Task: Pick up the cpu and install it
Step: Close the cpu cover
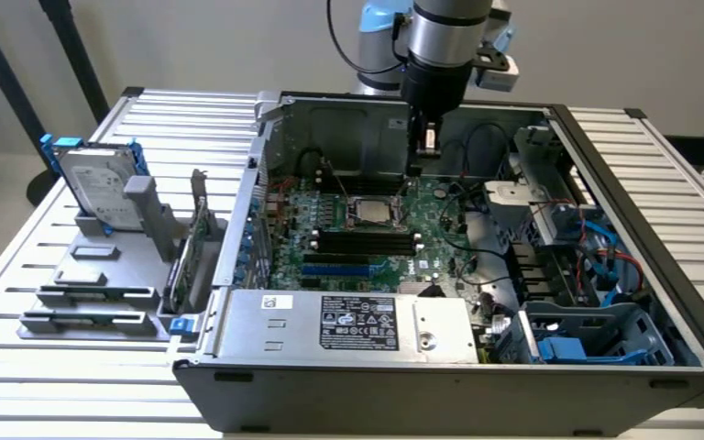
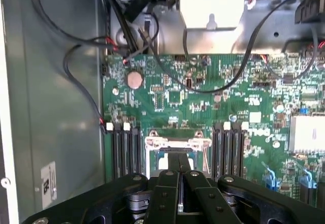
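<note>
Open computer case [image 1: 327, 394] under claw [image 2: 179, 159]; motherboard [image 1: 432, 215] below, socket [image 2: 177, 144] just beneath it. Claw pinched shut, empty. cpu [image 1: 83, 273] seemingly flat square in socket, below claw, inside case. Good pick: edge grip, chip kept level.

Tally: 1 PC case [image 1: 645, 183] on 1 slatted surface [image 1: 34, 238]. Inside: 1 green mobo [image 2: 172, 97], 1 CPU socket [image 2: 177, 145], 2 banks of black mem slots [image 2: 126, 153], 1 coin cell [image 2: 134, 79], 1 silver PSU [image 1: 352, 321]. Beside case: 1 grey rack [image 1: 142, 206], 1 hard drive [image 1: 93, 183] w/ blue bracket. Overhead: 1 arm [image 1: 450, 37], 1 hand [image 2: 179, 159].
</note>
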Motion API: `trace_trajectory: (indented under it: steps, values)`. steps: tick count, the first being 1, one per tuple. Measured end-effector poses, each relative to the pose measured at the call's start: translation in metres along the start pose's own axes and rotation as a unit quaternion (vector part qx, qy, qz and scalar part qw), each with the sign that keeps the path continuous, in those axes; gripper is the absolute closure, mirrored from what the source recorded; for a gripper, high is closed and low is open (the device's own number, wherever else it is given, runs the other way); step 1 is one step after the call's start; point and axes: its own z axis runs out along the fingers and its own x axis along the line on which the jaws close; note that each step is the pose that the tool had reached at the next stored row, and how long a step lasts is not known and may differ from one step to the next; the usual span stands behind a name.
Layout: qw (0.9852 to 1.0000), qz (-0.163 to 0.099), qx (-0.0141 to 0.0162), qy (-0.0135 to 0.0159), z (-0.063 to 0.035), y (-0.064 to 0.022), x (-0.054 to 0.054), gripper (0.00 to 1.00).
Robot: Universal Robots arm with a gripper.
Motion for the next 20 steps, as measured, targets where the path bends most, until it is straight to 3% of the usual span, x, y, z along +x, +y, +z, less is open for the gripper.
trace_trajectory:
  steps: [9, 20]
  values:
    - [1.0, 0.0, 0.0001, 0.0019, 0.0003, 0.0206, 0.0, 0.89]
    - [1.0, 0.0, 0.0001, 0.0018, 0.0186, 0.0232, -0.001, 0.89]
